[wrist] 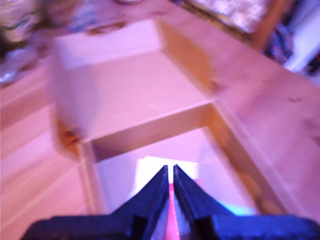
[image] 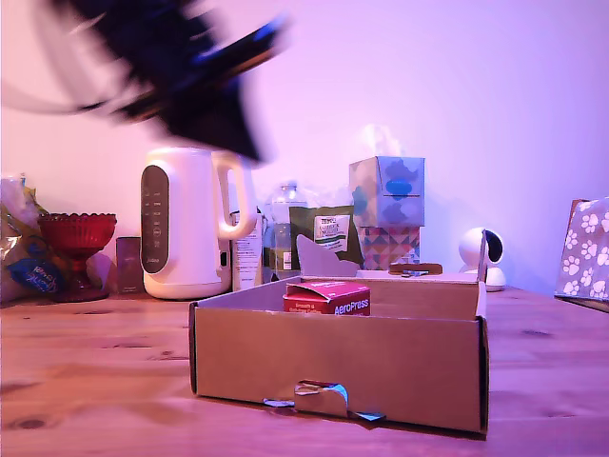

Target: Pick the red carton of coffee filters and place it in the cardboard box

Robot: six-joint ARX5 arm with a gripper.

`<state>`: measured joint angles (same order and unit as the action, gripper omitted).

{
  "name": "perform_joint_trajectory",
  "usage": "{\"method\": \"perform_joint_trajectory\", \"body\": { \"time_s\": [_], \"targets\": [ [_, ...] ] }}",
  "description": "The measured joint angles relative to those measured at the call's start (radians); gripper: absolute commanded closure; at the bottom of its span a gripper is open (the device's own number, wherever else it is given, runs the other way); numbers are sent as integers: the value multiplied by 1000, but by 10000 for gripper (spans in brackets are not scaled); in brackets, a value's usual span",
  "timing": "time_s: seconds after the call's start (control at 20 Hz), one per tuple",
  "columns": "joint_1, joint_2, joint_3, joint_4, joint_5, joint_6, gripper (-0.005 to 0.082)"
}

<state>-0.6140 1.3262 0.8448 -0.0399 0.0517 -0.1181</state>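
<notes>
The red carton of coffee filters (image: pixel 328 297) rests inside the cardboard box (image: pixel 333 367), its "AeroPress" lettering showing above the front wall. The box's front wall has a torn tab notch. In the exterior view my gripper (image: pixel 224 119) is a dark motion-blurred shape high above the table, up and toward the exterior view's left of the box, well apart from the carton. The wrist view looks down into the box (wrist: pixel 150 125). There my gripper (wrist: pixel 170 172) has its fingers together with only a sliver between them and nothing held. A white and red patch of the carton (wrist: pixel 150 172) lies below.
Behind the box stand a white kettle (image: pixel 186 224), a red glass goblet (image: pixel 76 238), a patterned tissue box (image: pixel 385 209), a green packet (image: pixel 328 233) and a small white camera (image: pixel 483 255). A paw-print bag (image: pixel 585 252) sits at the exterior view's right. The wooden table (image: pixel 95 381) shows in front.
</notes>
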Motion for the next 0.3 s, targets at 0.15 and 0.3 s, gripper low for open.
{"method": "perform_joint_trajectory", "body": {
  "time_s": [0.15, 0.3],
  "targets": [
    [103, -144, -108, 71, 0, -18, 793],
    [160, -288, -181, 66, 0, -24, 793]
  ]
}}
